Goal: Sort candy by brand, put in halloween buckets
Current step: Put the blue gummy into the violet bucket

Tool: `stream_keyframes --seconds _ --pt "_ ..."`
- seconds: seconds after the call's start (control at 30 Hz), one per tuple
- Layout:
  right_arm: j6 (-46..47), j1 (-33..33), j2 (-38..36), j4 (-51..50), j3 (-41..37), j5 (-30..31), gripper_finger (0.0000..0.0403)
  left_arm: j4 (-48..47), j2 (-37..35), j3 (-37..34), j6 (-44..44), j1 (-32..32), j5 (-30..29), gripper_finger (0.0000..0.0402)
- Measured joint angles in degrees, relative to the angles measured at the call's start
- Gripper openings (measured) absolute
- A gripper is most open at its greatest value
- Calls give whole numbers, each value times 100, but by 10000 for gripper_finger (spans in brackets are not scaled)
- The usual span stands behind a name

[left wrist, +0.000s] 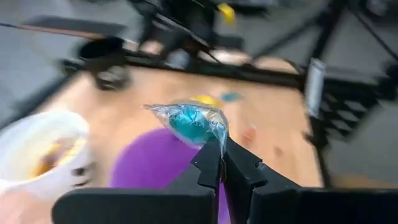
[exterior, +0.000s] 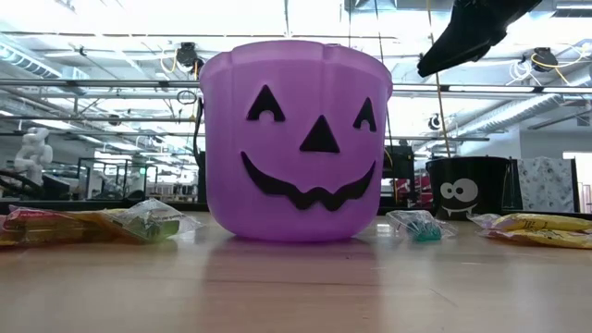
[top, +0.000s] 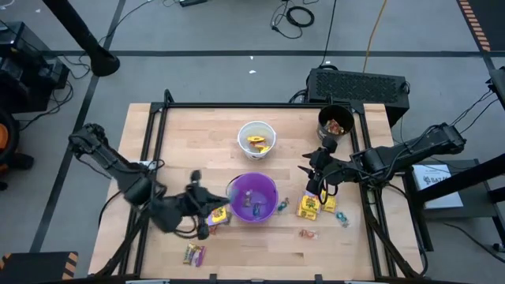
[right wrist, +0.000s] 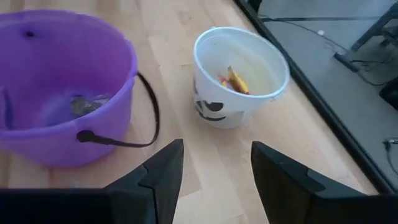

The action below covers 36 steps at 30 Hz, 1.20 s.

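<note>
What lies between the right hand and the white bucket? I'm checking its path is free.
Only bare wood: in the right wrist view, the open right hand faces the white bucket with nothing between.

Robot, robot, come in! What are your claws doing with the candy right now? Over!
Left gripper shut on blue-green candy, beside purple bucket. Right gripper open, empty, above the table to the right of purple and white bucket. Nothing in the way.

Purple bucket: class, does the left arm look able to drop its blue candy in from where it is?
Probably yes: the left end effector pinches the blue candy beside the open-topped purple bucket, nothing between.
</note>
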Motion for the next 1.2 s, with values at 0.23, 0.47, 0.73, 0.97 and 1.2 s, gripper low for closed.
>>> stream_keyframes --seconds 0.23,0.47,0.73,0.97,1.2 --pt "-145 11 0 -36 0 -318 180 183 0 0 1664 696 2172 13" --pt "-129 11 0 -74 0 -584 180 100 0 0 1794 1181 1764 13" --pt "195 9 0 -294 0 -771 180 91 433 0 1348 1642 2308 13" --pt "446 106 250 -171 0 -1023 180 -154 1208 -7 1336 1995 2909 13" --pt "577 310 1017 57 0 -998 180 -221 1515 -9 1184 2212 3336 46"
